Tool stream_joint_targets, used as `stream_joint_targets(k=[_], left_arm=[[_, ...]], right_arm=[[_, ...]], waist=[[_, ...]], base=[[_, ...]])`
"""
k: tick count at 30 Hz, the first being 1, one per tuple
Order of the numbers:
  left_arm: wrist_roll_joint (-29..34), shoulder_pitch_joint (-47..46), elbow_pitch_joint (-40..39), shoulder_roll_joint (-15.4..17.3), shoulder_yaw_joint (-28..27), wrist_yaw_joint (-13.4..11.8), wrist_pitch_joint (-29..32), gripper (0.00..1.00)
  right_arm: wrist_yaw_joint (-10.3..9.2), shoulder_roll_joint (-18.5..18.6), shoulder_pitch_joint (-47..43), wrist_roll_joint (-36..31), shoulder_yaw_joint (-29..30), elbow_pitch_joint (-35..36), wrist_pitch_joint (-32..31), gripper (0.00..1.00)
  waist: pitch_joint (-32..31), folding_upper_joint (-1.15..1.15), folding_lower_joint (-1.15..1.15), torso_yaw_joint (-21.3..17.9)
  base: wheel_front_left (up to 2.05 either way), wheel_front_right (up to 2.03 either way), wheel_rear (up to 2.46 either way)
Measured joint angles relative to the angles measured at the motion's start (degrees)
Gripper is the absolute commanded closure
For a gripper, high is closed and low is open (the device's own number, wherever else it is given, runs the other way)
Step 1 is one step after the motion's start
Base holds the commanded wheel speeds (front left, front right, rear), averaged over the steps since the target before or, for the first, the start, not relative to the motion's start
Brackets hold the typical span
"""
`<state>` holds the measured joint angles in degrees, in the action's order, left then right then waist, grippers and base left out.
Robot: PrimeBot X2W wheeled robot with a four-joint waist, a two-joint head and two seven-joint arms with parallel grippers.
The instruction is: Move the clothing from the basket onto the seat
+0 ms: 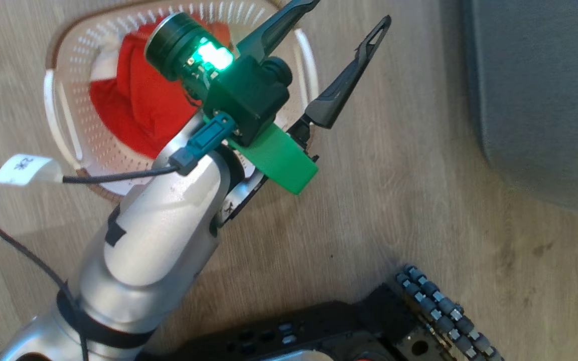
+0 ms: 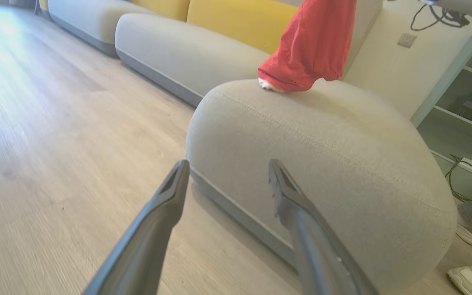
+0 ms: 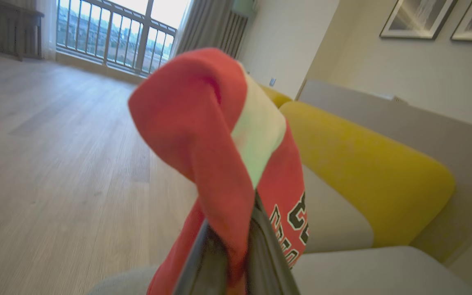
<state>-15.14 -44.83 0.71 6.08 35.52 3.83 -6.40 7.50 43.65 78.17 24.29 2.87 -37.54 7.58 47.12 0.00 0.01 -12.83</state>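
Observation:
The cream basket sits on the wood floor at the upper left, with red clothing bunched inside it. My left gripper is open above the basket's right rim, nothing between its fingers. In the left wrist view the same open gripper points at the rounded grey seat. A second red garment hangs from above, its lower end touching the seat's top. My right gripper is shut on that garment, which has a white panel and dark lettering. The seat fills the head view's upper right.
Yellow back cushions and a further grey sofa section stand behind the seat. A person's white shoes and a glass shelf unit are to its right. My dark base lies low in the head view, and a tagged cable runs across the left of that view at about mid-height.

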Motion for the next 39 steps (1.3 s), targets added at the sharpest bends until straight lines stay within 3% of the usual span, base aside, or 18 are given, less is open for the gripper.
stream_joint_targets(k=[8, 9, 10, 11, 19, 25, 33, 39], left_arm=[[0.0, 2.8, -1.2, 3.6, -0.6, -1.9, 1.9, 0.00], [0.1, 3.4, -1.2, 4.1, -0.7, -2.3, 2.3, 0.00], [0.2, 4.0, -1.3, 4.6, -0.8, -2.6, 2.4, 0.00], [0.2, 4.4, -1.4, 4.8, -0.8, -2.8, 2.4, 0.00], [-0.9, 5.1, -1.1, 4.7, -1.1, -3.0, 1.9, 0.00], [-4.2, 8.5, 3.4, 4.2, -2.3, -3.0, -1.1, 0.00], [-8.2, 15.9, 8.6, 4.4, -5.6, -4.3, -5.5, 0.00], [-10.7, 22.1, 11.2, 3.3, -9.7, -6.4, -7.7, 0.00]], right_arm=[[0.01, -10.2, -8.1, 0.7, 2.5, -16.0, 5.4, 1.00], [0.01, -11.1, -8.3, 1.0, 2.8, -17.1, 5.9, 0.81], [0.01, -11.6, -8.3, 1.0, 3.1, -17.9, 6.3, 0.47], [0.01, -11.9, -8.3, 1.0, 3.4, -18.4, 6.5, 0.00], [0.01, -13.0, -11.4, 1.0, 2.7, -16.8, 7.1, 0.00], [0.01, -13.5, -24.2, 0.7, 1.0, -8.6, 7.0, 0.00], [0.01, -16.5, -39.3, -1.9, 2.8, 3.4, 7.0, 0.00], [0.01, -21.8, -49.4, -4.9, 2.6, 13.1, 7.0, 0.00]], waist=[[5.0, 0.00, 0.01, 0.6], [5.0, 0.00, 0.00, 0.2], [4.8, 0.00, 0.00, -0.2], [4.6, 0.00, -0.01, -0.7], [-0.2, 0.00, -0.02, -2.8], [-6.3, 0.00, -0.02, -3.2], [-14.8, 0.00, -0.02, -2.2], [-21.7, 0.00, -0.02, 0.3]], base=[[0.00, 0.00, 0.00], [0.00, 0.00, 0.00], [0.00, 0.00, 0.00], [0.00, 0.00, 0.00], [0.00, 0.00, 0.00], [0.00, 0.00, 0.00], [0.00, 0.00, 0.00], [0.00, 0.00, 0.00]])
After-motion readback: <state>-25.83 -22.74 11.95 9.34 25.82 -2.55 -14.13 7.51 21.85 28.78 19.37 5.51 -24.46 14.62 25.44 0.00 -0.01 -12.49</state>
